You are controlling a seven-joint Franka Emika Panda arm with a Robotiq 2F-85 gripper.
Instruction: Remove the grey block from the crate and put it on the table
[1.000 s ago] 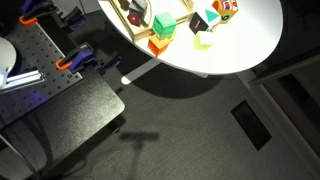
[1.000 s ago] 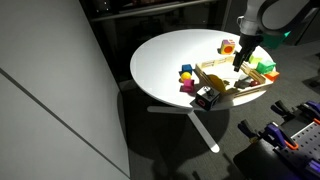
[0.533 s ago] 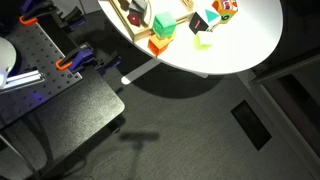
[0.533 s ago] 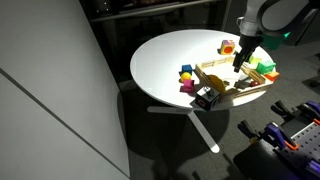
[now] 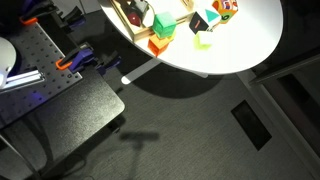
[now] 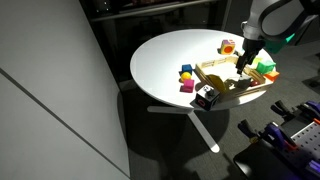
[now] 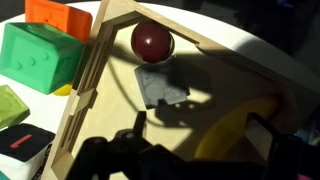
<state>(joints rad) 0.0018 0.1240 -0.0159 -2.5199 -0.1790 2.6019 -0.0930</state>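
Hand state: my gripper (image 7: 195,150) is hanging open, and its two dark fingers (image 7: 130,150) are standing apart with nothing between them.
Hand place: in an exterior view the gripper (image 6: 245,66) is hovering over the crate (image 6: 232,82), near the 3 o'clock edge of the table (image 6: 170,50).
Grey block: in the wrist view I am seeing the grey block (image 7: 160,85) lying flat on the floor of the crate (image 7: 85,95), at about 11 o'clock from the gripper and not touching it.
Red ball: the red ball (image 7: 152,40) is sitting inside the crate too, just beside the grey block at its 12 o'clock.
Yellow shape: a yellow shape (image 7: 235,130) is lying at 4 o'clock from the grey block.
Outside the crate: a green block (image 7: 40,55) and an orange block (image 7: 58,15) are sitting past the wall, at about 9 and 10 o'clock.
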